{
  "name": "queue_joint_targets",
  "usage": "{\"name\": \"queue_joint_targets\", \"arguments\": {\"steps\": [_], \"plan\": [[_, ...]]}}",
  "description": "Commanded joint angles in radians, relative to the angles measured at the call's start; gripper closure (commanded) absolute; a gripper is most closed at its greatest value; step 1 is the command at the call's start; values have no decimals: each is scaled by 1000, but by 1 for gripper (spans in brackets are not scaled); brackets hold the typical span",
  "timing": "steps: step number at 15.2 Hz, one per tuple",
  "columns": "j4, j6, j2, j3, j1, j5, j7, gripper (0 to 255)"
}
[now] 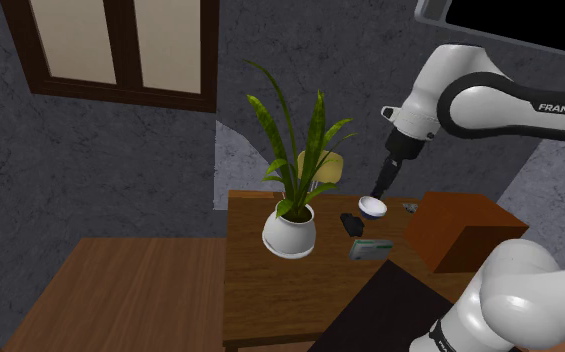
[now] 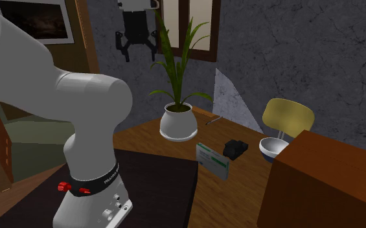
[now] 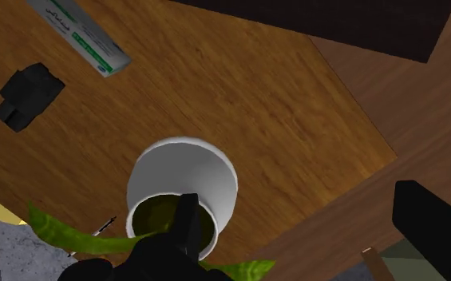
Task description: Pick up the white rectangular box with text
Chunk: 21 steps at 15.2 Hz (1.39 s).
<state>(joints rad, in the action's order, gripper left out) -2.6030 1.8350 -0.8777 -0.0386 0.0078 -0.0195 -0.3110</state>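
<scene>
White arm raised, claw open, empty

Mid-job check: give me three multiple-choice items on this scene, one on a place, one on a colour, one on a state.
1. Where is the white box with text? A in the bowl; B on the wooden table beside the small black object; C on the chair.
2. What colour is the plant pot? A white; B red; C blue.
3. The gripper is: A shut on the box; B shut on a leaf; C open and empty.
Answers: B, it sits by the black object on the table; A, the pot is drawn white; C, the fingers stand apart, clasping nothing.
</scene>
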Motion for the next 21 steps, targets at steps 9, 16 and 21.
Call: {"name": "queue_joint_targets", "arguments": {"steps": [9, 16, 21], "plan": [[-230, 263, 41, -221, -51, -161, -325, 0], [-282, 515, 243, -409, -82, -274, -566, 0], [-257, 718, 470, -566, -41, -288, -762, 0]]}}
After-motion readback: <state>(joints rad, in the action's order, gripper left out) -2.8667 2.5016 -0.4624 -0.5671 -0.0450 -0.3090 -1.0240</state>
